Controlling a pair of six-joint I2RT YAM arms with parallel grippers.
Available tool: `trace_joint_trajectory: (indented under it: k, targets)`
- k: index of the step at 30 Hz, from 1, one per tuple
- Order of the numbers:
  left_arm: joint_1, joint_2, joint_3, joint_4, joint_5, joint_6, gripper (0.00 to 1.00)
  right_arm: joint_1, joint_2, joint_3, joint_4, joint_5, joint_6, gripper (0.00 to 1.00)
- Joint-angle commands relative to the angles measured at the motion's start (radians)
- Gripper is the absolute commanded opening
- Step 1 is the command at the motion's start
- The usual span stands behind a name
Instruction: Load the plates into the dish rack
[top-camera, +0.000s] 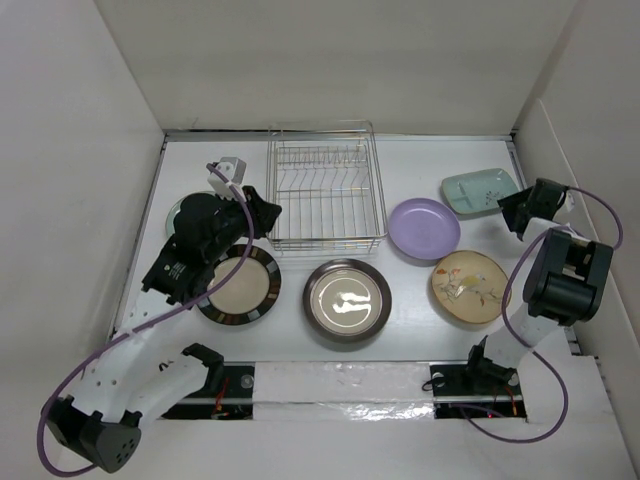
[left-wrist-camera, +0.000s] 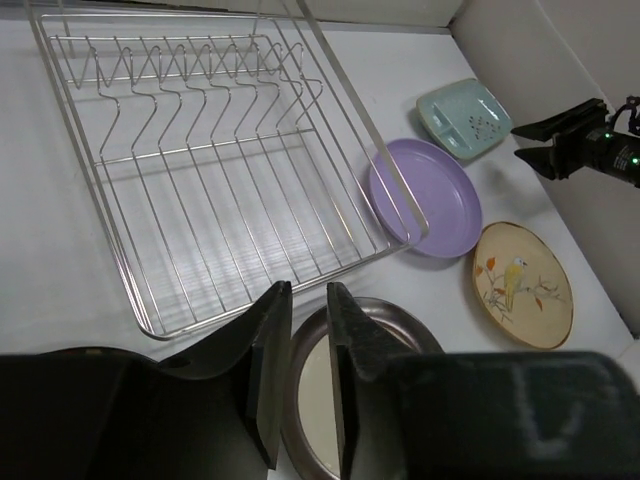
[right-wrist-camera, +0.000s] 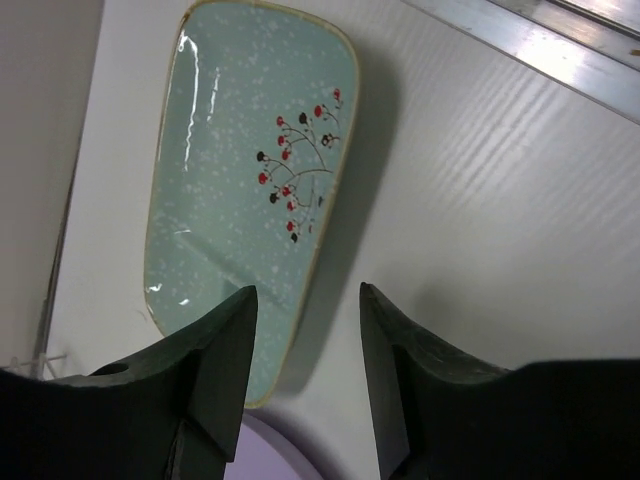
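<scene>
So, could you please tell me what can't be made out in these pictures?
1. Small pale green plate: top view, mostly under the left arm.
2. Dark brown plate: left wrist view, behind the left fingers and cut off by the bottom edge.
3. Mint plate: right wrist view, near end behind the right fingers; contact unclear.

Chrome wire dish rack (top-camera: 326, 195) sits square, back centre. Lying flat near it: brown-rimmed cream plate (top-camera: 250, 290), dark brown plate (top-camera: 347, 300), lavender plate (top-camera: 424, 228), floral tan plate (top-camera: 470, 287), mint rectangular plate (top-camera: 481, 191).
</scene>
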Motion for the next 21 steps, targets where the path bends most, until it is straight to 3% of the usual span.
trace_joint_trajectory:
  k: [1, 4, 14, 21]
  targets:
    - [-0.003, -0.024, -0.005, 0.051, 0.011, -0.003, 0.19, -0.002, 0.061, 0.088, 0.01, -0.054, 0.039, 0.51]
    - [-0.003, -0.034, -0.008, 0.057, 0.022, -0.003, 0.26, -0.002, 0.118, 0.12, -0.002, -0.068, 0.067, 0.51]
    - [-0.031, -0.028, -0.002, 0.052, 0.019, 0.001, 0.28, 0.036, 0.164, 0.153, -0.034, -0.024, 0.099, 0.48]
    - [-0.031, -0.03, -0.009, 0.058, 0.025, -0.003, 0.28, 0.036, 0.219, 0.18, -0.017, -0.079, 0.124, 0.46]
